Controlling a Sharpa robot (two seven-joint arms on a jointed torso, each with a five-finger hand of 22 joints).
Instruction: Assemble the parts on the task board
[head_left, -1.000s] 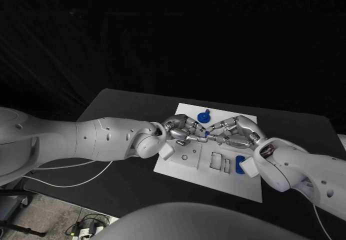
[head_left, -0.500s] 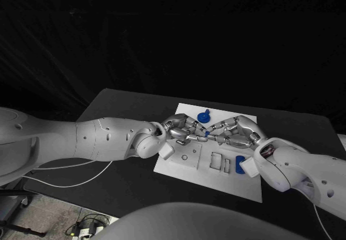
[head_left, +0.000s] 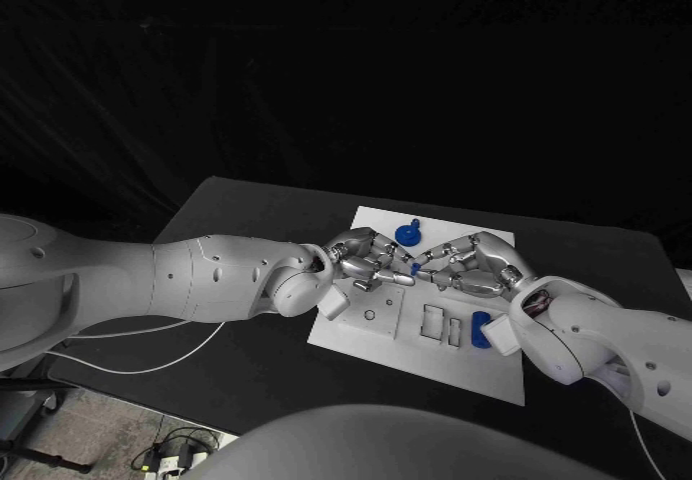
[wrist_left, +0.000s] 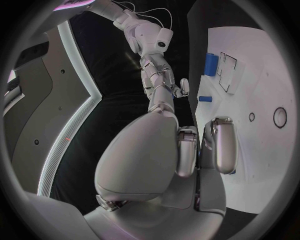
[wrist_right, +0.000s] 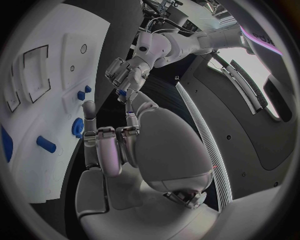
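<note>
Black bench (head_left: 245, 215) carried the white board (head_left: 433, 360), where both robot hands, left (head_left: 364, 262) and right (head_left: 469, 262), met fingertip to fingertip over a small blue part (head_left: 414, 268), grip unclear, while other blue parts (head_left: 408, 235) lay loose, assembly seemingly unfinished.

hands (head_left: 418, 265) crowd board mid, near edge (head_left: 433, 370) free

- Head view is looking pretty dim, with the black backdrop swallowing most of the light.
- The white task board (head_left: 378, 335) is standing out bright against the table (head_left: 245, 215).
- Both wrist views are bending straight edges hard toward the rim.
</note>
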